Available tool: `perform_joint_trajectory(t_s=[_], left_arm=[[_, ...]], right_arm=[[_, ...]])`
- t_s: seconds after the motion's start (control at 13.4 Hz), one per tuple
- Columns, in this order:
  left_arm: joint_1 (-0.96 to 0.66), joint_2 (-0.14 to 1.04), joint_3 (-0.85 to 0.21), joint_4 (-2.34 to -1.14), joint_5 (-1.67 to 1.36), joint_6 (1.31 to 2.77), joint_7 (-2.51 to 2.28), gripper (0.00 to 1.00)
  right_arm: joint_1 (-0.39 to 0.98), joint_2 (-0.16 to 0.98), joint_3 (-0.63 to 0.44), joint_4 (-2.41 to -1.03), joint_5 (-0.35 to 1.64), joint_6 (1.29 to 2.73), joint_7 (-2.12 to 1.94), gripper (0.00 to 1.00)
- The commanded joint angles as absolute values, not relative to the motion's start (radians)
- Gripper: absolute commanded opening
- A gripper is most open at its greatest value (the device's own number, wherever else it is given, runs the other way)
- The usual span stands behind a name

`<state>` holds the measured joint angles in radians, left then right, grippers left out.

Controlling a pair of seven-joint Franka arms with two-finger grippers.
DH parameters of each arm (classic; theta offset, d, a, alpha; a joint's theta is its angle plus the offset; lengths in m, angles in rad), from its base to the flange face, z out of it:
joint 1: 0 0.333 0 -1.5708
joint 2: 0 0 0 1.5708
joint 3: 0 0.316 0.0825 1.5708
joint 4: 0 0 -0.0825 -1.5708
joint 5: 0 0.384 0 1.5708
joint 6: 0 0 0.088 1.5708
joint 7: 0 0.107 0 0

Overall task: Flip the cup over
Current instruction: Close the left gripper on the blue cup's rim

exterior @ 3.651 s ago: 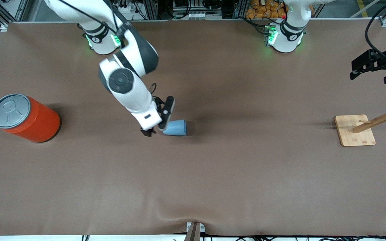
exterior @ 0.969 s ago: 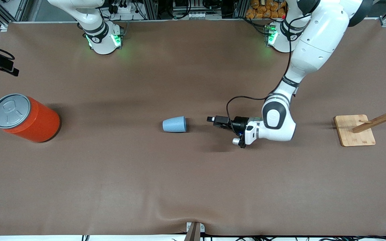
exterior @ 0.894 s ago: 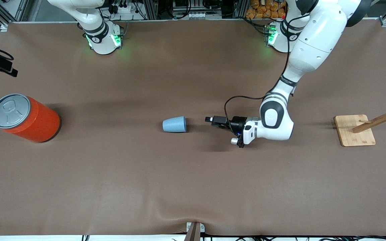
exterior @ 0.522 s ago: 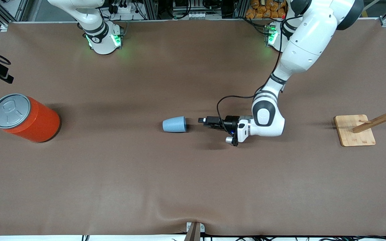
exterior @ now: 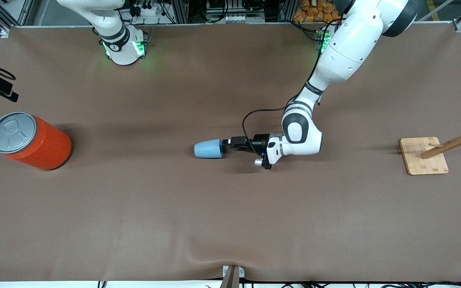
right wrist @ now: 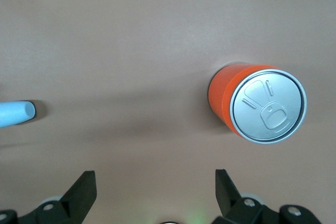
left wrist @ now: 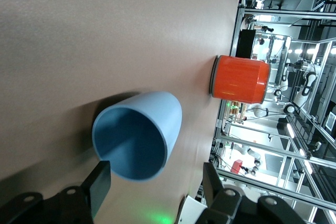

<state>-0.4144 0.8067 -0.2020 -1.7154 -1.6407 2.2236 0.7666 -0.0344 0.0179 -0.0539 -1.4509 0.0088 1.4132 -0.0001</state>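
Since half a second ago the left gripper (exterior: pixel 225 143) has slid toward the cup, jaws spread at its rim; large orange cylindrical can (exterior: pixel 30 141) stands at nine o'clock; small matte light-blue tapered cup (exterior: pixel 208 149) lies sideways mid-table; right gripper (right wrist: pixel 155 192) waits open, above the can's end.

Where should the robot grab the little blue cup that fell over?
Probably at the rim wall. The cup lies on its side, mouth toward the left gripper, which is open and level with it, so one finger could slip inside.
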Motion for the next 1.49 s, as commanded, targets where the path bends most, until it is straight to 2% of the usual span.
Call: perform_joint_trajectory(t_s=[0.0,0.22,0.52,0.67,0.89,1.42], left_arm=[[-0.457,0.853,-0.198,-1.658,-1.704,2.255,0.784,0.75],[-0.476,0.862,-0.192,-1.654,-1.726,2.275,0.784,0.75],[-0.503,0.876,-0.187,-1.628,-1.785,2.279,0.784,0.56],[-0.509,0.876,-0.189,-1.625,-1.793,2.304,0.784,0.39],[-0.515,0.871,-0.187,-1.624,-1.813,2.316,0.785,0.0],[-0.5,0.77,-0.176,-1.612,-1.789,2.381,0.648,0.0]], right_arm=[[-0.035,0.025,-0.049,-1.445,-0.003,1.404,0.006,1.0],[-0.038,0.025,-0.049,-1.445,-0.002,1.404,0.005,1.0],[-0.037,0.025,-0.049,-1.445,-0.003,1.404,0.005,1.0],[-0.037,0.025,-0.049,-1.445,-0.003,1.404,0.005,1.0],[-0.037,0.025,-0.049,-1.445,-0.003,1.404,0.005,1.0],[-0.035,0.025,-0.049,-1.445,-0.002,1.402,0.006,1.0]])
